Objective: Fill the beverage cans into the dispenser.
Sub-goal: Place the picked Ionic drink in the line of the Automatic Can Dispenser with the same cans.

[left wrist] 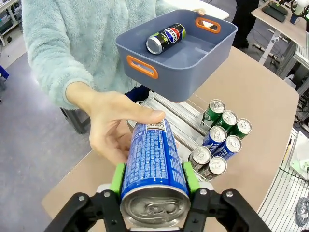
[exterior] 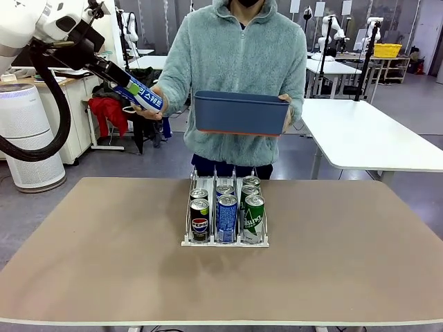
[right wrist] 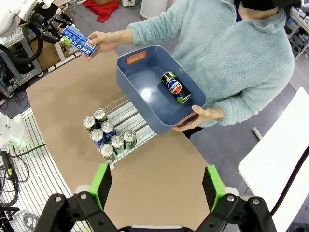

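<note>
My left gripper [exterior: 131, 88] is raised at the far left, shut on a blue-and-white can [left wrist: 153, 162] that the person's hand [left wrist: 108, 126] also holds. The green pads [left wrist: 117, 177] press on both sides of the can. Held out in the person's other hand is a dark blue bin [exterior: 241, 113] with one Pepsi can [left wrist: 166, 38] lying in it. On the table stands the dispenser [exterior: 208, 178], with several cans [exterior: 226, 216] filling the front of its three lanes. High above the table, my right gripper [right wrist: 157, 188] is open with nothing between its fingers.
The brown table [exterior: 90, 256] lies bare around the dispenser. The bin hangs above the table's far edge, over the rear of the rack. A white air purifier [exterior: 31, 131] stands off the table at the left.
</note>
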Robot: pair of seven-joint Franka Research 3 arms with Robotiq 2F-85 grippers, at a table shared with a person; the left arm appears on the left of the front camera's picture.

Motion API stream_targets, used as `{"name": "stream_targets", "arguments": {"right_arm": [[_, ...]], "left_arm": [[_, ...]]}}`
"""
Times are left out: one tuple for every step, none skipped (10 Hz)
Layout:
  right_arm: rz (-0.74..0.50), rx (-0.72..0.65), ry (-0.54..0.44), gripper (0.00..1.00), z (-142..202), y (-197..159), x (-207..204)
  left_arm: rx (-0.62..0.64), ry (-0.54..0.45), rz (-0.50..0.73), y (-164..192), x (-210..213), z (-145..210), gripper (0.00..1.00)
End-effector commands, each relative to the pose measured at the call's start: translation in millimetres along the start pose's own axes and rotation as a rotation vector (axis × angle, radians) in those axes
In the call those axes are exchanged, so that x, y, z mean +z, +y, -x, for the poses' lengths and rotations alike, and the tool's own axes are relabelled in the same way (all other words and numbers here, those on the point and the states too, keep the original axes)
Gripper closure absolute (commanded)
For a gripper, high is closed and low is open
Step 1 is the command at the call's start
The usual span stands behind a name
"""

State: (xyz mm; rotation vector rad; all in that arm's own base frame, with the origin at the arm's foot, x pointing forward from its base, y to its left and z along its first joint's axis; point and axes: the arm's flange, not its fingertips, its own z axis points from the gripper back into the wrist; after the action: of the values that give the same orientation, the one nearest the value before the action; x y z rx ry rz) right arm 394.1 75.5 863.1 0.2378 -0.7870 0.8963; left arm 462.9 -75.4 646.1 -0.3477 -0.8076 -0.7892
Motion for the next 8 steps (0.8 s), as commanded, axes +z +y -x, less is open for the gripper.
{"name": "stream_targets", "arguments": {"right_arm": [[0.002,-0.013,0.0,0.0,-0.2,0.5,0.4],[0.002,-0.013,0.0,0.0,-0.2,0.5,0.4],[0.002,-0.013,0.0,0.0,-0.2,0.5,0.4],[0.002,-0.013,0.0,0.0,-0.2,0.5,0.4],[0.002,-0.013,0.0,0.0,-0.2,0.5,0.4],[0.002,-0.013,0.0,0.0,-0.2,0.5,0.4],[0.002,-0.013,0.0,0.0,-0.2,0.5,0.4],[0.002,-0.013,0.0,0.0,-0.2,0.5,0.4]], "left_arm": [[0.001,-0.001,-0.001,0.4,0.3,0.2,1.0],[0.001,-0.001,-0.001,0.4,0.3,0.2,1.0],[0.001,-0.001,-0.001,0.4,0.3,0.2,1.0],[0.001,-0.001,-0.001,0.4,0.3,0.2,1.0],[0.001,-0.001,-0.001,0.4,0.3,0.2,1.0],[0.001,-0.001,-0.001,0.4,0.3,0.2,1.0],[0.001,-0.001,-0.001,0.4,0.3,0.2,1.0],[0.001,-0.001,-0.001,0.4,0.3,0.2,1.0]]}}
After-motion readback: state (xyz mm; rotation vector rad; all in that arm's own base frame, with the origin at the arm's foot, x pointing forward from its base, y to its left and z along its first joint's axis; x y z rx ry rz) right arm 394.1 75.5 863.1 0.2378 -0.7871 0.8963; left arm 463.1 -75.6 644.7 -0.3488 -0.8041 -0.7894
